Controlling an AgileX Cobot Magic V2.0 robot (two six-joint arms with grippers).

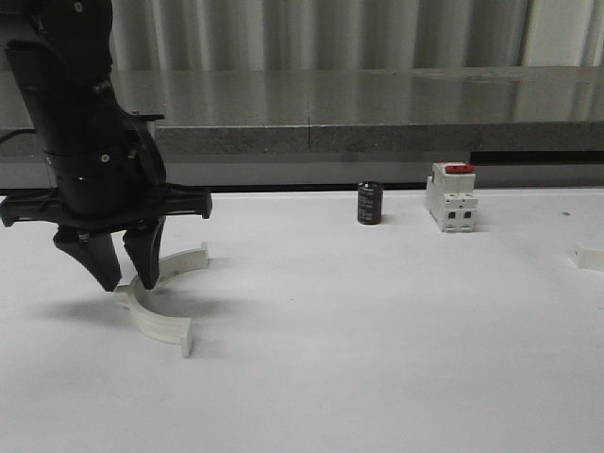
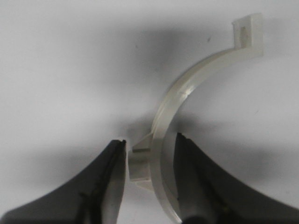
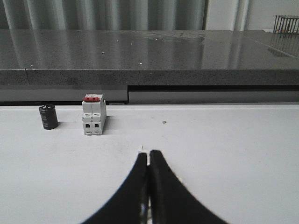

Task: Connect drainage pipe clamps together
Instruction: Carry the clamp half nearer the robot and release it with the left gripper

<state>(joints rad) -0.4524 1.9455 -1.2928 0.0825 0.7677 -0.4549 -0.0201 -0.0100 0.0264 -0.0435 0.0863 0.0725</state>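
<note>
Right now, step: grasp phase on one clamp half; joining not done yet, judging by how the pieces lie.
Left end effector [image 1: 121,274]: down at the desk [image 1: 377,359], fingers part open and straddling the near clamp half [image 1: 156,319] at its middle by the lug. In my left wrist view the fingers [image 2: 110,182] sit either side of the band [image 2: 187,93]; a gap shows on both sides, so no hold on it yet.
Near clamp half: lies flat on the desk, front-left, arc opening twd the right, one tab end at the front, other end behind my fingers.
Far clamp half [image 1: 184,261]: off to the right on the desk, partly hidden by my right fingers in the right wrist view; the two halves lie well apart, not touching.
Next move, my guess: close on the band w/o tipping it, then bring its tab ends square to the other half's tabs; thin curved plastic could slip or rotate if pinched off-centre.
Left arm pose: wrist pointing almost straight down, fingers tilted slightly.
Right end effector [image 3: 148,156]: fingers pressed together, holding nothing, well above the desk, facing the breaker block w/ red top [image 3: 93,114] and black cylinder [image 3: 48,116].
</note>
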